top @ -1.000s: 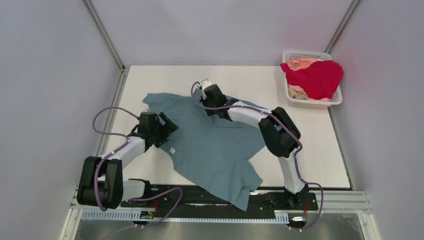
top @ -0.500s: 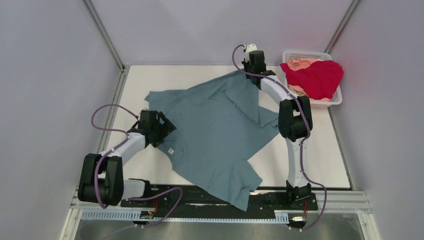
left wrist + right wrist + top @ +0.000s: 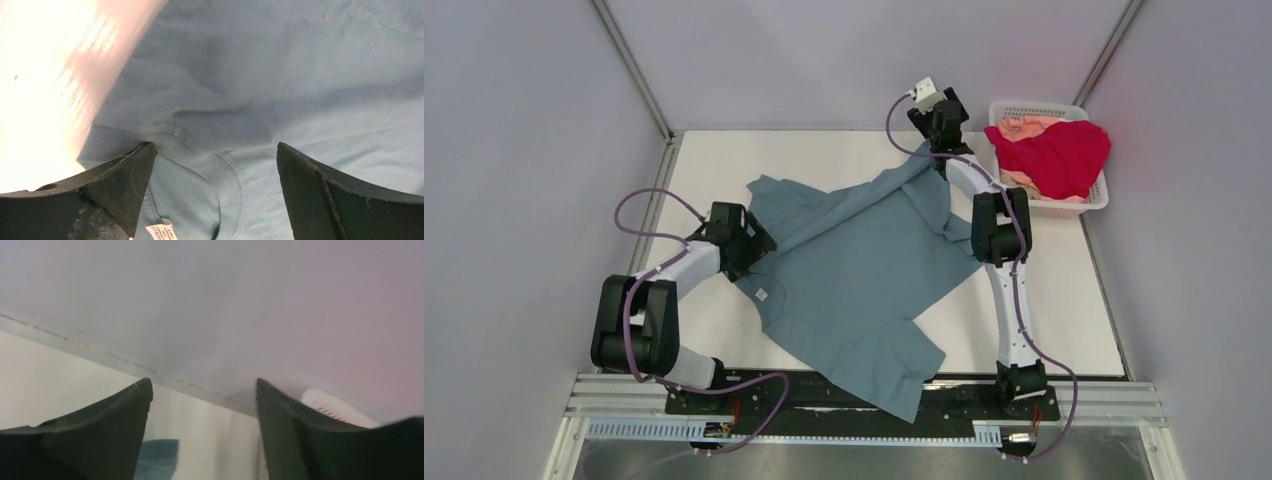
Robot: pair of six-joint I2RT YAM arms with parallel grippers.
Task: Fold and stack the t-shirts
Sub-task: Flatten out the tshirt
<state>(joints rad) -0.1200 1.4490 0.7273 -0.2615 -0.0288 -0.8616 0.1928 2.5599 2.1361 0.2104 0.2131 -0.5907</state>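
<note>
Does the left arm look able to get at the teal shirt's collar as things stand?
Likely yes. The left claw is open right over the collar of the teal shirt. The collar lies uncovered, with nothing between it and the fingers.

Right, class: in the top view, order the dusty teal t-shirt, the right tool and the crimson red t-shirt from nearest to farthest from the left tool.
1. Dusty teal t-shirt, beneath the left tool.
2. Right tool, back centre.
3. Crimson red t-shirt, far right.
</note>
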